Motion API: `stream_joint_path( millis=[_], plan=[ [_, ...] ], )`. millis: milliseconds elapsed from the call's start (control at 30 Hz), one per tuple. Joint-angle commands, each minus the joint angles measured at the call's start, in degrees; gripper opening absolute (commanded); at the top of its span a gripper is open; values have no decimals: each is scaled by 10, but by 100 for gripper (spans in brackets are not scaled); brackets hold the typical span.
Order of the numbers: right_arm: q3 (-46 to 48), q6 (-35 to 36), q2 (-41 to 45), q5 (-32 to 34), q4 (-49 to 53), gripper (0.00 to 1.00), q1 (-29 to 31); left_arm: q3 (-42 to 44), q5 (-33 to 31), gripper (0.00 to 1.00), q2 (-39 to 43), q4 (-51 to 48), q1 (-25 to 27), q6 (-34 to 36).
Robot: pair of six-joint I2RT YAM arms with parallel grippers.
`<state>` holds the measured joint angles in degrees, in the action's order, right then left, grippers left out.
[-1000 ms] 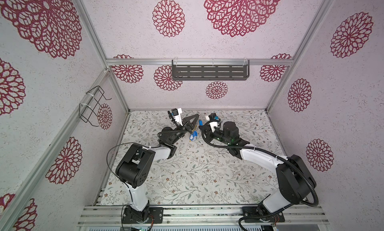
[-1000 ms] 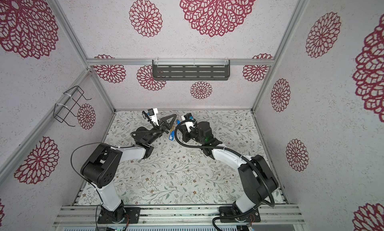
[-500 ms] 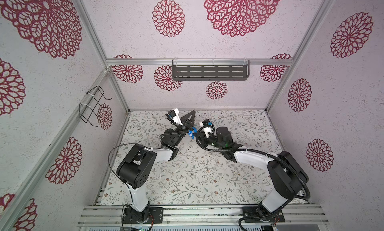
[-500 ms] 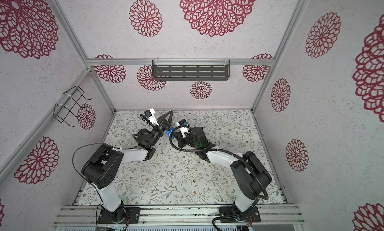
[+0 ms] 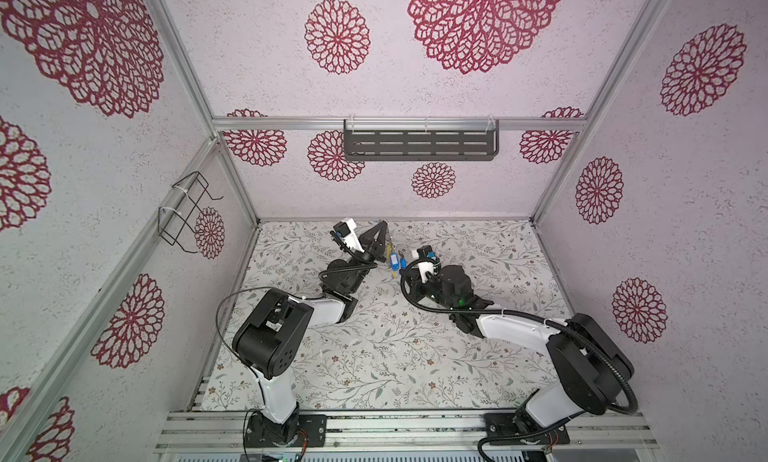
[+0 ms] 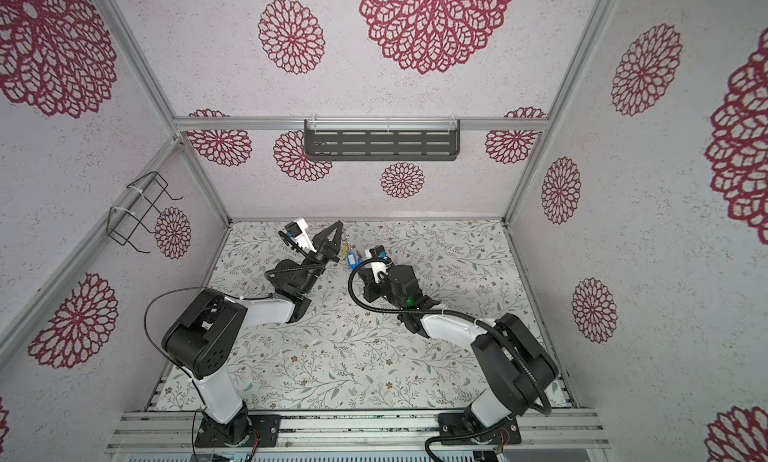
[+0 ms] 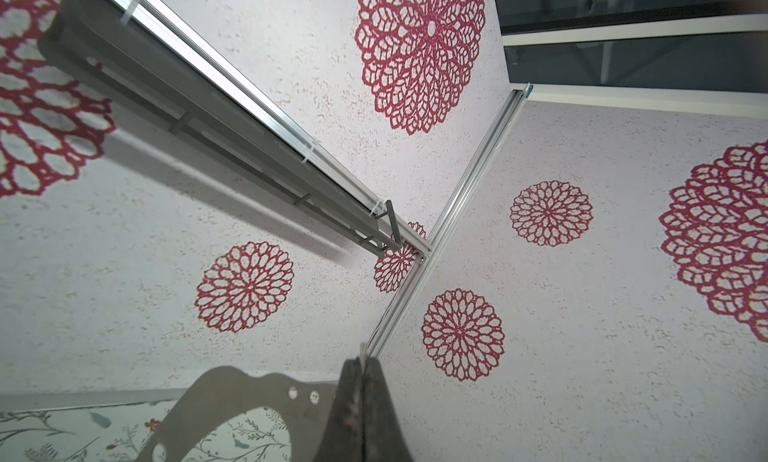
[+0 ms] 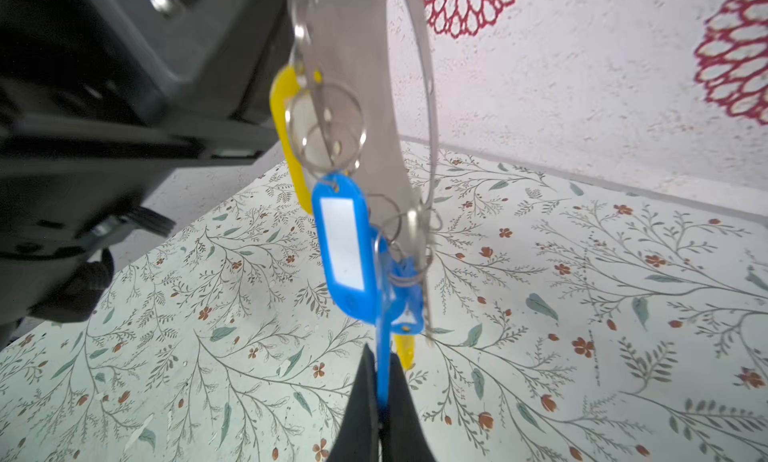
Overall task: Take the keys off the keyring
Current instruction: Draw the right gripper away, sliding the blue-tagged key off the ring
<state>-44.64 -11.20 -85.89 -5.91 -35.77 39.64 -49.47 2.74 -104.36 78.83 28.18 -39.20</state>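
The large flat grey metal keyring [image 7: 232, 387] with a scalloped rim is held raised above the floral-patterned surface [image 8: 582, 314], close to the back wall [image 5: 415, 198]. The left jaws are pressed together on its rim, and the thin plate is seen pinched between them in the left wrist view. The small silver keys [image 8: 345, 248], with blue and yellow oblong plastic tags, are hung in a bunch from the keyring by thin split rings [image 8: 328, 123], clear of the surface. In both top views the bunch [image 5: 397, 261] [image 6: 352, 259] is seen between the two arms. The right jaws are clamped on a blue tag [image 8: 382, 356], seen edge-on at the bottom of the bunch. A yellow tag [image 8: 405, 348] is just beside it. The key blades are mostly hidden behind the tags; one possibly shows at the keyring's edge.
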Motion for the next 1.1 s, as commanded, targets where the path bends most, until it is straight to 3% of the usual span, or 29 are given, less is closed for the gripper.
stream_joint_path(
  millis=[0,300,533,733,1067],
  plan=[
    [33,-2,71,29,-26,0,-2,18,16,0,27,22,-11,19],
    [190,-63,145,112,-28,0,-2,47,70,0,13,-110,-2,45],
    [191,-98,171,235,76,0,-35,-31,127,0,-44,-149,42,42],
    [195,-117,192,228,73,0,-95,-65,152,0,-62,-154,47,27],
    [188,-87,162,164,74,0,-115,126,95,2,-59,-118,-3,34]
  ],
)
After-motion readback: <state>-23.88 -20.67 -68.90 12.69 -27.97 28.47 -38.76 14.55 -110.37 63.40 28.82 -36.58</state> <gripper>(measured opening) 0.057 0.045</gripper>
